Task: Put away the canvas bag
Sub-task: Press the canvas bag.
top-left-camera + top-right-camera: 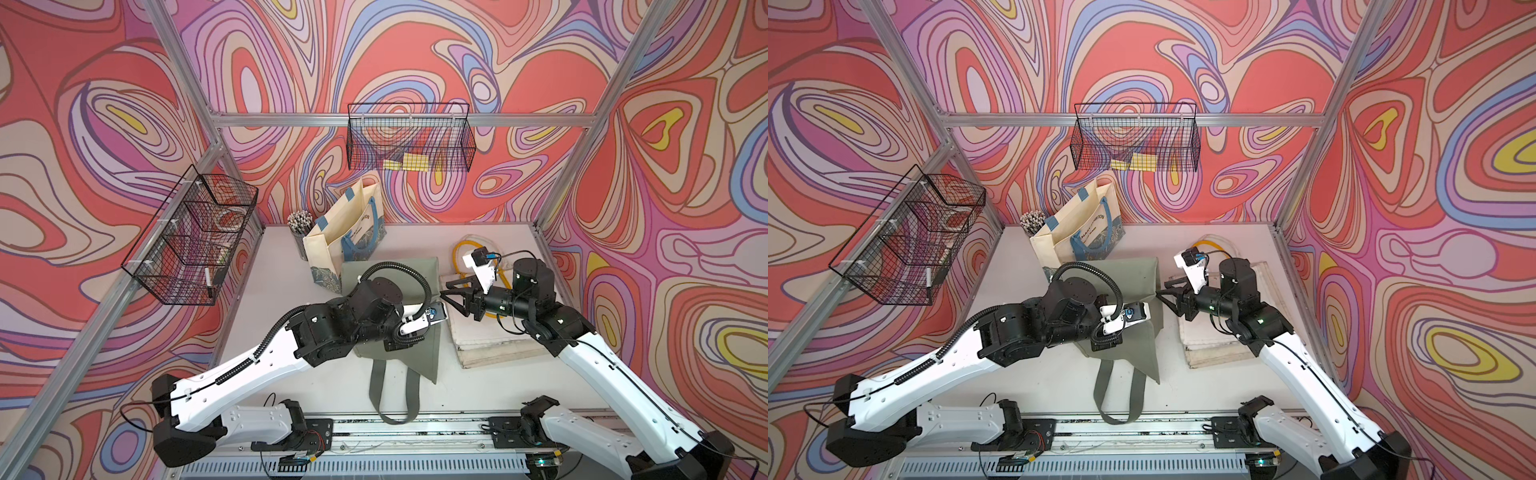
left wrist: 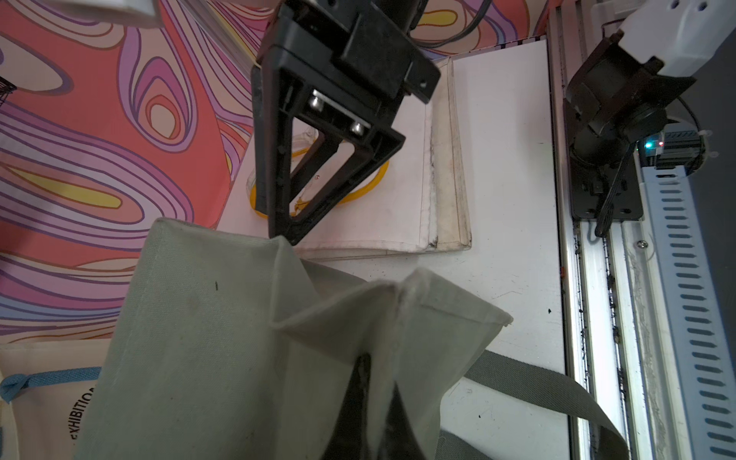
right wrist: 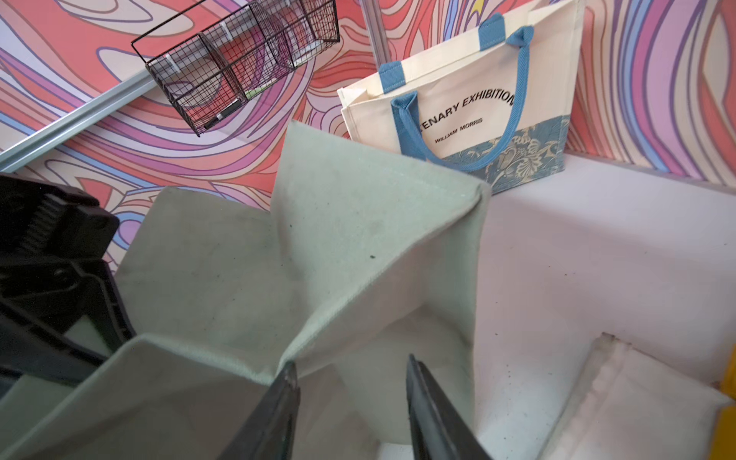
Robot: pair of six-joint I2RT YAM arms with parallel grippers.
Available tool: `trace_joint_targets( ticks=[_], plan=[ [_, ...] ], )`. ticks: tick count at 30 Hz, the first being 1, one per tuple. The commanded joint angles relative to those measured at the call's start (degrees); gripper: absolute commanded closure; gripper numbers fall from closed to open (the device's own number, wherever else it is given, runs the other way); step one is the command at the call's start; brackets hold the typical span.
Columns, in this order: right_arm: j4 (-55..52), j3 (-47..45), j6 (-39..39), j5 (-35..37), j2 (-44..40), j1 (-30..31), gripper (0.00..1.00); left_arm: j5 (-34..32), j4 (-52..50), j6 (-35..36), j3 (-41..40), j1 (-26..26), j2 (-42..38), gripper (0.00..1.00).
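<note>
The grey-green canvas bag [image 1: 409,266] [image 1: 1136,274] lies crumpled at the table's middle, its straps [image 1: 390,395] trailing toward the front rail. My left gripper [image 2: 380,372] is shut on a raised fold of the canvas bag [image 2: 199,338]; in both top views its fingers are hidden under the wrist. My right gripper [image 1: 444,290] [image 1: 1162,288] [image 3: 352,360] stands open at the bag's right edge. One of its fingers [image 3: 286,382] touches a folded hem of the canvas bag [image 3: 358,239], and loose cloth lies behind the gap.
A cream tote with blue handles [image 1: 345,232] [image 3: 470,99] stands open at the back, next to a cup of pencils [image 1: 300,224]. Folded white bags [image 1: 490,336] and a yellow loop [image 1: 459,249] lie on the right. Wire baskets hang on the left wall [image 1: 191,241] and back wall [image 1: 411,141].
</note>
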Motion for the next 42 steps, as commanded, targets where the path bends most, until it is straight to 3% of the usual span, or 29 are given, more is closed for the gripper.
trace_joint_targets(
  ticks=[1, 3, 11, 14, 21, 25, 27, 29, 32, 37, 42],
  plan=[
    [-0.5, 0.7, 8.9, -3.8, -0.4, 0.1, 0.45, -1.8, -1.7, -2.8, 0.1, -0.3, -0.2, 1.00],
    [2.5, -0.2, 13.6, -3.2, -0.7, 0.2, 0.38, -1.0, -1.5, -2.9, -0.4, -0.4, 0.0, 1.00],
    [8.2, -1.4, 21.6, -0.8, -1.3, 0.0, 0.29, -0.9, -2.4, -3.1, -0.2, -0.9, 0.9, 1.00],
    [5.5, 1.2, 21.6, -1.8, 2.7, 0.1, 0.32, -1.0, -2.4, -3.4, -0.3, -1.3, 0.8, 1.00],
    [-5.8, 10.8, 14.4, -2.3, 11.1, 0.1, 0.55, -2.7, -4.0, -2.7, 0.5, -2.7, 1.0, 1.00],
    [-8.1, 13.8, 10.9, -3.3, 12.1, 0.1, 0.78, -2.3, -5.2, -2.5, 1.7, -2.8, 1.2, 0.76],
    [-8.5, 14.1, 8.8, -3.5, 11.8, 0.1, 0.90, -2.4, -6.7, -1.7, 3.2, -2.8, 0.9, 0.46],
    [-9.2, 14.3, 6.8, -3.6, 11.7, 0.1, 0.97, -3.7, -7.1, 0.3, 4.2, -2.8, -0.5, 0.25],
    [-9.4, 14.5, 5.0, -4.5, 11.9, 0.1, 0.98, -8.4, -8.6, 4.0, 7.3, -2.6, -2.2, 0.07],
    [-11.2, 15.8, 4.0, -5.6, 14.0, 0.1, 0.99, -8.0, -17.8, 6.6, 16.5, 2.1, 1.1, 0.06],
    [-12.4, 16.0, 3.5, -5.2, 14.0, 0.0, 1.00, -5.7, -20.1, 6.0, 18.6, 6.6, 5.4, 0.06]
  ],
)
